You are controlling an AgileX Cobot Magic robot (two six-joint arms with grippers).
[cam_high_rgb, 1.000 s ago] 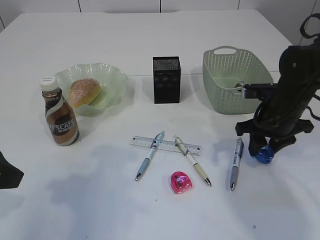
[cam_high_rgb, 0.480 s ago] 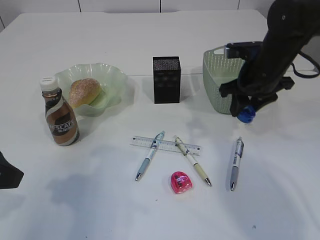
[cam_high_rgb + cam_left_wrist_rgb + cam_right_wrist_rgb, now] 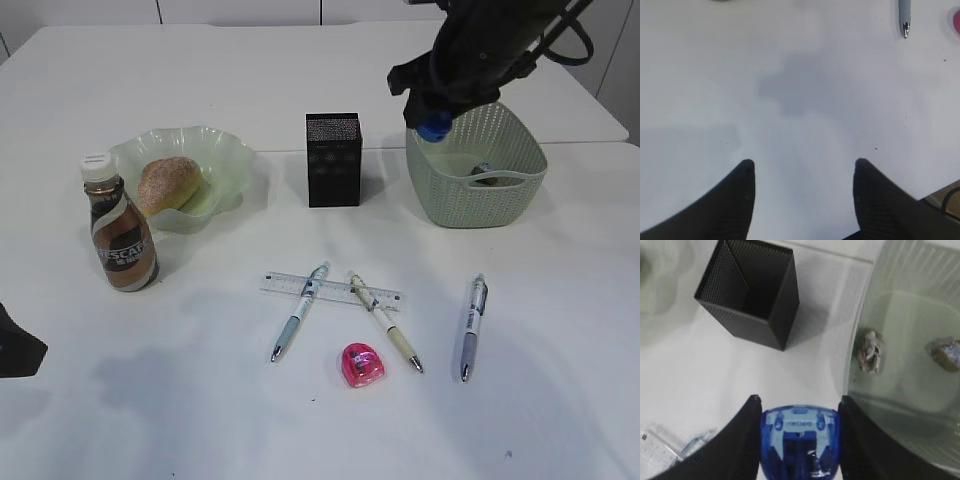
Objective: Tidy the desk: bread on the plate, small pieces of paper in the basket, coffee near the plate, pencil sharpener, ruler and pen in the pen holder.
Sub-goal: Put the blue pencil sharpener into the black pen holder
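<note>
My right gripper point(image 3: 435, 125) is shut on a blue pencil sharpener point(image 3: 800, 440) and hangs high over the basket's point(image 3: 475, 195) left rim, right of the black mesh pen holder point(image 3: 333, 160). From the right wrist, the holder's point(image 3: 752, 295) open mouth is ahead to the left. The bread point(image 3: 168, 183) lies in the plate point(image 3: 228, 150), with the coffee point(image 3: 120, 235) beside it. The ruler point(image 3: 280, 284), three pens point(image 3: 472, 325) and a pink sharpener point(image 3: 362, 365) lie on the desk. My left gripper point(image 3: 802, 167) is open over bare desk.
Two crumpled paper pieces point(image 3: 869, 351) lie in the basket point(image 3: 900, 390). One pen point(image 3: 300, 312) crosses the ruler and another point(image 3: 385, 322) lies over its right end. The left arm point(image 3: 15, 345) sits at the desk's left front edge.
My right arm has lifted the blue sharpener from the desk at the right front and carried it back and left, up over the basket's left rim. The left arm has not moved.
</note>
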